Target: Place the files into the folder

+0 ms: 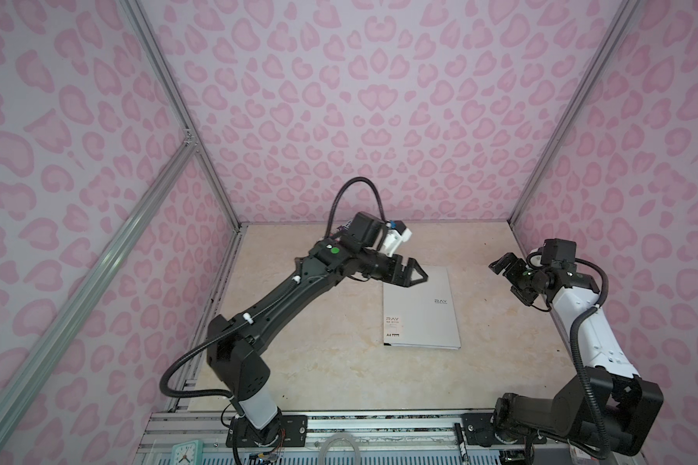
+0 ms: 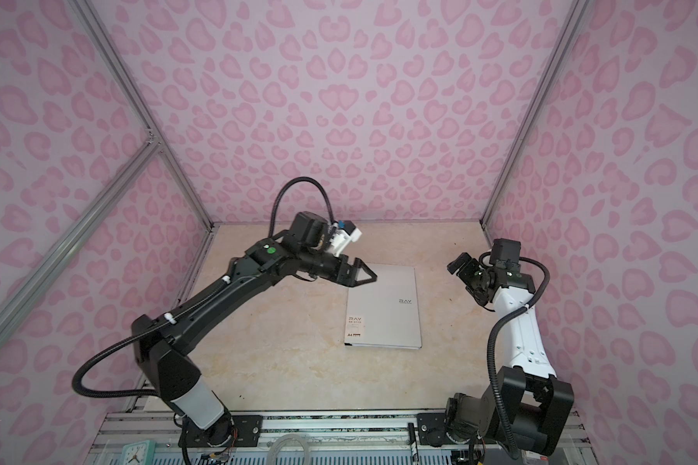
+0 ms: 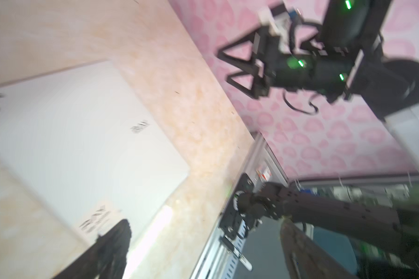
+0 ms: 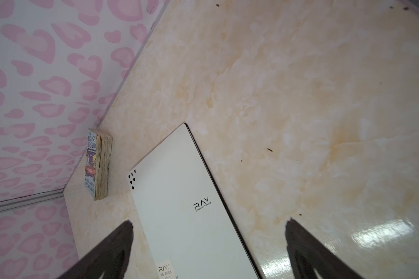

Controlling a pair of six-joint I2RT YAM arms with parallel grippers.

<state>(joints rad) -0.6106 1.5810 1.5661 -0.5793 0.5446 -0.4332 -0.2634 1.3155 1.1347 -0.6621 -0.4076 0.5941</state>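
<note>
Left gripper (image 1: 418,273) hangs spread over the far left corner of the closed white folder (image 1: 420,310), which lies flat mid-table (image 1: 319,362) in both top views; right gripper (image 1: 508,280) is spread too, well apart from it; left wrist view is blurred, folder (image 3: 82,145) below; right wrist view shows the folder (image 4: 191,205) beneath wide-set fingers (image 4: 111,248), and a paperback book (image 4: 98,164) near the wall.

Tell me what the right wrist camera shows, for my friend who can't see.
A closed white folder marked RAY lies flat on a beige marbled table. A colourful paperback book sits near the pink patterned wall, and the right gripper hangs open and empty above.
</note>
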